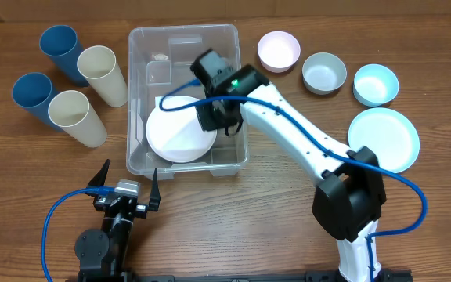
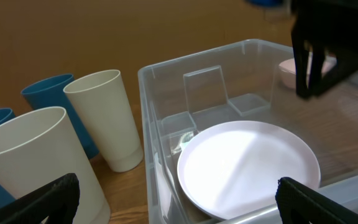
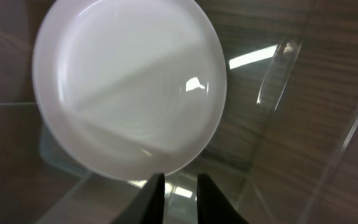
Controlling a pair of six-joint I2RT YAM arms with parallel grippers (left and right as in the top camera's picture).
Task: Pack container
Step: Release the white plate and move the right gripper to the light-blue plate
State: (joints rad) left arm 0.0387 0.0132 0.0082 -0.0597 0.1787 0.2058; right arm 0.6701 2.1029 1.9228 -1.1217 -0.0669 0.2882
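Observation:
The container [image 1: 135,94], a large clear bin, stands at the table's middle with a white plate [image 1: 180,135] lying flat in its near half. My right gripper [image 1: 214,117] reaches down inside it, just past the plate's right edge. In the right wrist view its fingertips [image 3: 178,180] are slightly apart, with nothing between them, right beside the plate [image 3: 129,87]. My left gripper [image 1: 129,168] is wide open and empty in front of the container's near wall. From the left wrist, the gripper [image 2: 176,186] frames the container's near corner [image 2: 145,81] and the plate [image 2: 247,165].
Two blue cups [image 1: 59,48] [image 1: 31,92] and two cream cups [image 1: 104,74] [image 1: 77,117] lie left of the container. To its right are a pink bowl [image 1: 278,50], a grey bowl [image 1: 324,73], a light blue bowl [image 1: 375,84] and a pale blue plate [image 1: 383,139].

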